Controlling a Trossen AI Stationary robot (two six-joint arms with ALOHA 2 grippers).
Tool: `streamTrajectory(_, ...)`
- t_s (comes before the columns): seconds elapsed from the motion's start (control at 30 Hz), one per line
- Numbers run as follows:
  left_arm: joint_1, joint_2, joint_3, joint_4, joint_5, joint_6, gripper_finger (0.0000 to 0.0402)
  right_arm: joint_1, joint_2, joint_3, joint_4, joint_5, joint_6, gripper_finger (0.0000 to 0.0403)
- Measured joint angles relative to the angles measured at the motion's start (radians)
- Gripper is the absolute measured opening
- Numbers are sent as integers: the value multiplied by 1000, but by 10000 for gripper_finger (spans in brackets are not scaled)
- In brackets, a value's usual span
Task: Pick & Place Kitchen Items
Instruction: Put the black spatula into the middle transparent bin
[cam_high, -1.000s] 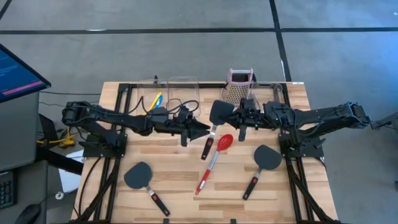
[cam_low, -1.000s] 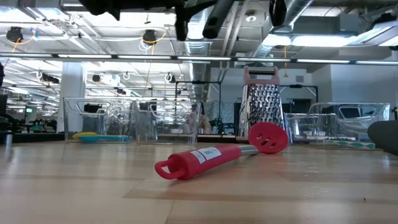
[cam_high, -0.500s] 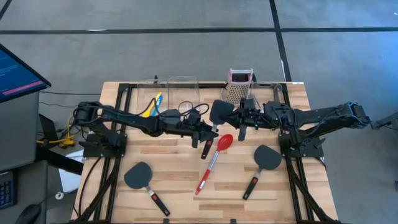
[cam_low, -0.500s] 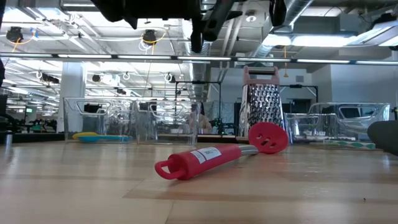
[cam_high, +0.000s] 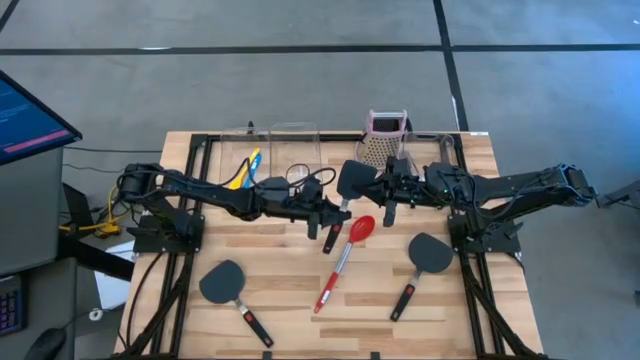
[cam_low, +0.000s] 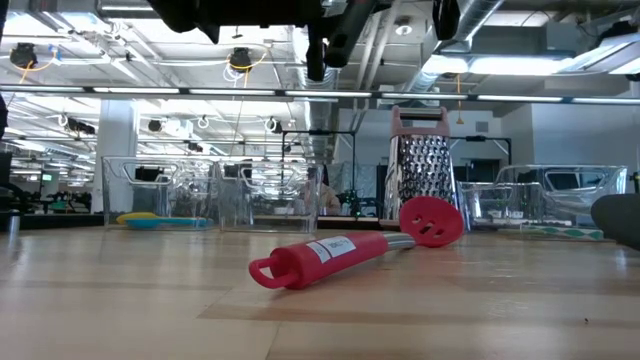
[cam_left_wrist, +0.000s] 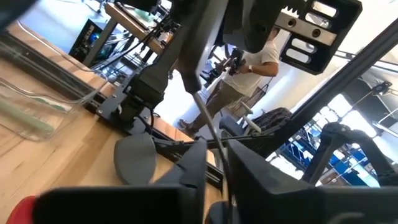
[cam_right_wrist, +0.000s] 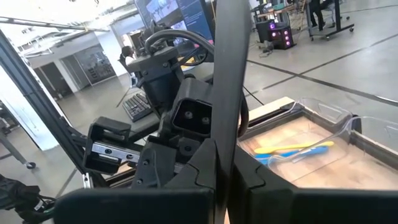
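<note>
My left gripper (cam_high: 328, 216) is closing its fingers on the thin shaft of a black spatula (cam_high: 352, 178), held above the table's (cam_high: 290, 300) middle. From above, my own fingertips are showing at that contact. My right gripper (cam_high: 383, 192) is pinching the same spatula near its head, fingers together. The low view is cutting both grippers off at its top edge. A red spoon (cam_high: 345, 255) is lying on the pale wooden slats beneath, with two more spatulas (cam_high: 222, 282) resting nearer the front. Small yellow and blue spoons (cam_high: 247, 163) are sitting in a clear bin (cam_high: 293, 140) beside a grater (cam_high: 385, 135). A person (cam_left_wrist: 249, 74) is standing in the room beyond.
</note>
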Motion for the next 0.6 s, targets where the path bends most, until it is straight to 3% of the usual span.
streamTrajectory(0.1,0,-1,0,1,0,0,8,0,0,0,0,0,-2,0)
streamTrajectory(0.43,0,-1,0,1,-9,0,1,1,0,0,3,-3,-2,0)
streamTrajectory(0.6,0,-1,-1,-1,-7,0,1,1,0,0,9,-4,1,29)
